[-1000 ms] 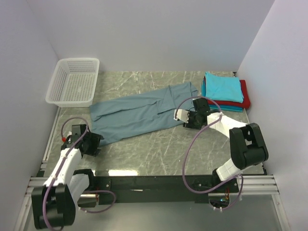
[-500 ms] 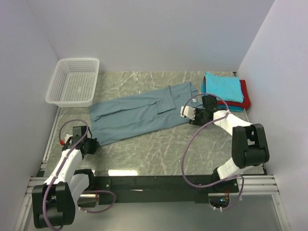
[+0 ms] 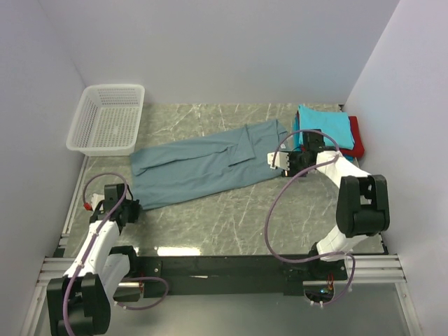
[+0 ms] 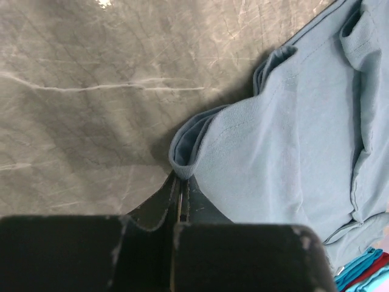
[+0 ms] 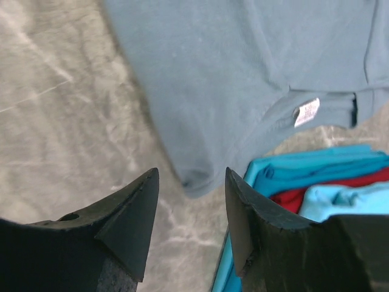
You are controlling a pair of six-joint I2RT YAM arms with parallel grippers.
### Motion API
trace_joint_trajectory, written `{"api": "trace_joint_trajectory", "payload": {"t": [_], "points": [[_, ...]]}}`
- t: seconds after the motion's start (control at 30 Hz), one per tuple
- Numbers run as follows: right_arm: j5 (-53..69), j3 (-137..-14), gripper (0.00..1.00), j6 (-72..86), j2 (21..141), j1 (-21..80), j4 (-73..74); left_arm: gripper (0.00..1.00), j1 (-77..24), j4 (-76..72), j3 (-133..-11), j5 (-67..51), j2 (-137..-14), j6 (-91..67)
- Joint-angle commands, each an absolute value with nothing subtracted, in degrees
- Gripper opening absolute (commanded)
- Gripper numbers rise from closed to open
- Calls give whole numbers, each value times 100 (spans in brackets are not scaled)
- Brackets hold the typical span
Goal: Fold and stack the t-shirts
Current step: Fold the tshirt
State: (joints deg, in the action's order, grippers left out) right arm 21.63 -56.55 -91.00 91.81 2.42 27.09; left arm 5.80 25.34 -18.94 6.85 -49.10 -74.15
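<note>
1. Grey-blue tee [image 3: 203, 164] lies flat on the marble surface [image 3: 231, 217]. It's folded lengthwise into a long band running diag. from near left to far right across the middle.
2. Left fingers [image 4: 200, 213] are pressed together w/ no gap, pinching the tee's near-left hem corner. The cloth just past the tips rolls up into a small raised loop.
3. Right fingers [image 5: 130, 213] are spread wide, holding nothing, over the tee's right end. In the wrist view a rounded corner of cloth sits between the two tips; can't tell if they touch it.
4. Neck label [image 5: 307, 112] shows white at the collar, near that same corner.
5. Far right: a stack of folded shirts, w/ turquoise tee [image 3: 323, 126] on top, red tee [image 3: 357, 136] under it and teal tee [image 5: 310, 167] at the bottom. The stack sits just beside the grey-blue tee's right end, w/ a strip of surface between.
6. White mesh basket [image 3: 108, 122] stands at far left, close to the tee's left end.
</note>
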Motion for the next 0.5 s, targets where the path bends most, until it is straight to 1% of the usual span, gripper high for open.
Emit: {"api": "trace_joint_trajectory", "payload": {"t": [0.0, 0.23, 0.3, 0.4, 0.43, 0.47], "points": [[2110, -6020, 54, -9229, 9562, 299, 2847, 0, 615, 2742, -1995, 976, -4790, -7260], [1802, -5933, 53, -9325, 9756, 413, 2945, 0, 642, 2716, -2056, 958, -4816, -7198], [1592, -5889, 51, -9273, 9861, 500, 2866, 0, 650, 2707, -2065, 949, -4834, -7198], [1415, -5950, 43, -9071, 10019, 554, 2707, 0, 659, 2751, -2092, 984, -4843, -7181], [1398, -6037, 37, -9018, 10098, 554, 2690, 0, 677, 2760, -2109, 1002, -4825, -7155], [1302, -6073, 33, -8965, 10160, 554, 2681, 0, 703, 2786, -2118, 1019, -4808, -7146]]}}
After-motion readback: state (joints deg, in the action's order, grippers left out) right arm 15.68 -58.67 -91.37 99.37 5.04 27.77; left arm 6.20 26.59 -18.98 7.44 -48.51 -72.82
